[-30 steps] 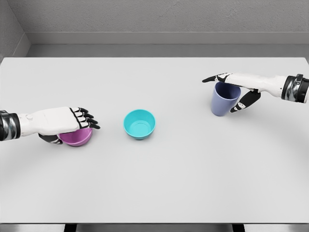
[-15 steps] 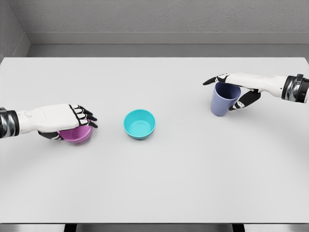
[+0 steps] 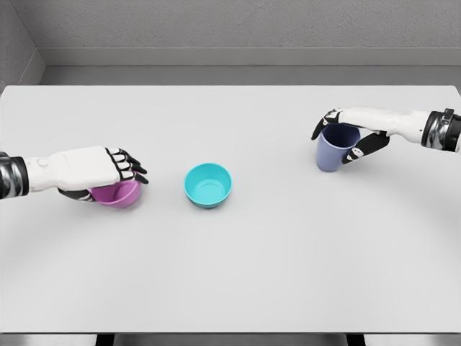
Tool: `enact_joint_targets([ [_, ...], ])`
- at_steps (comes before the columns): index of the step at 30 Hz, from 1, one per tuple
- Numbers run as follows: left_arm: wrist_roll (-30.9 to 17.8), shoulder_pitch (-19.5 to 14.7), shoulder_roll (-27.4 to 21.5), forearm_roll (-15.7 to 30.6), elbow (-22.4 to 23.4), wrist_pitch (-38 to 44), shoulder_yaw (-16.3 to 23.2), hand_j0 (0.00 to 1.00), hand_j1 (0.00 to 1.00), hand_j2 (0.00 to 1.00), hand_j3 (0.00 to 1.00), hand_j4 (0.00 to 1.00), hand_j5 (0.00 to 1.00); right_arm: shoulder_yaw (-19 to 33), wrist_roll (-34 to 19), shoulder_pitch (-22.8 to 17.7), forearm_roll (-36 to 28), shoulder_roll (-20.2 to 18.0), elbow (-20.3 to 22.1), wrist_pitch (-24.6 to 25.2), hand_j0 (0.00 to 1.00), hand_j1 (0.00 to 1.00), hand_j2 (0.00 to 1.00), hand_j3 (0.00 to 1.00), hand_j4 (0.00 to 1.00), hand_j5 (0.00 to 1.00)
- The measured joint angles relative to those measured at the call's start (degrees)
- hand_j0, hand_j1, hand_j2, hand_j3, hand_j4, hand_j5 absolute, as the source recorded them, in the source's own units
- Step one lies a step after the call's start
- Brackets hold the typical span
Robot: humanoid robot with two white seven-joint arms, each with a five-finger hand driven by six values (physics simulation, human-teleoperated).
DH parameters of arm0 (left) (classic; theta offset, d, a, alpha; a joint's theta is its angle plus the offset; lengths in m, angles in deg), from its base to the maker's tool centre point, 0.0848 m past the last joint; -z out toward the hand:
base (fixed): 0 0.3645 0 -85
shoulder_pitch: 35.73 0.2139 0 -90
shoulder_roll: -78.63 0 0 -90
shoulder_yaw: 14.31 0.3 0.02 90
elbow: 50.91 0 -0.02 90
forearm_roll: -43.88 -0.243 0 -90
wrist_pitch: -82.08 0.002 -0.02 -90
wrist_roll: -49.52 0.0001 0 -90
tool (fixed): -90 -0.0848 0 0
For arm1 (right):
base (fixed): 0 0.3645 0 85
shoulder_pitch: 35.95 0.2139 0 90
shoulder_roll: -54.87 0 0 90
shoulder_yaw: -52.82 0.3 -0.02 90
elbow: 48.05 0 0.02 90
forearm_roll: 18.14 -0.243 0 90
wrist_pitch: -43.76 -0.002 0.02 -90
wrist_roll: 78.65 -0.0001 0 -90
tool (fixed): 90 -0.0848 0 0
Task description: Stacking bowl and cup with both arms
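I see my left hand (image 3: 108, 171) draped over a purple bowl (image 3: 119, 194) at the left of the white bench (image 3: 238, 267), fingers (image 3: 133, 171) curled down over its far rim and the thumb tucked under the near side, so it is gripping the bowl. Whether the bowl rests on the bench surface or is raised off it I cannot tell from this angle. Just to the right, apart from that hand, a teal bowl (image 3: 208, 184) sits upright and open near the middle of the bench, with nothing inside it. Well over on the right, my right hand (image 3: 353, 130) is wrapped around a blue-violet cup (image 3: 334, 148), fingers lying across its open top and thumb pressed on its right wall; the cup stands upright.
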Motion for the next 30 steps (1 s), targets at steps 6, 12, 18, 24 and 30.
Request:
enact_joint_targets([
  [6,0.0,0.0,0.0,-0.2,-0.3,0.0,0.1,0.88,0.88,0.88,0.88,0.88,0.88,0.0,0.0,0.3,0.0,-0.2,0.1,0.0,0.59,0.59,0.59,0.59,0.59,0.59],
  [12,0.0,-0.6,0.1,-0.3,-0.4,0.0,0.1,0.86,0.86,0.86,0.86,0.86,0.86,0.0,0.0,0.8,-0.1,-0.6,0.5,0.0,0.59,0.59,0.59,0.59,0.59,0.59],
  [18,0.0,-1.2,0.1,-1.3,-0.7,0.0,0.2,0.85,0.85,0.85,0.85,0.85,0.85,0.1,0.0,0.9,-0.2,-2.4,1.9,0.0,0.61,0.61,0.61,0.61,0.61,0.61],
  [24,0.0,-2.0,0.8,-1.9,-0.7,0.0,0.2,0.85,0.85,0.85,0.85,0.85,0.85,0.3,-0.1,1.2,-0.5,-4.0,3.3,0.0,0.61,0.61,0.61,0.61,0.61,0.61],
  [30,0.0,-2.3,1.2,-2.6,-0.8,0.0,0.2,0.84,0.84,0.84,0.84,0.84,0.84,0.3,-0.1,2.0,-0.6,-4.4,3.6,0.0,0.61,0.61,0.61,0.61,0.61,0.61],
])
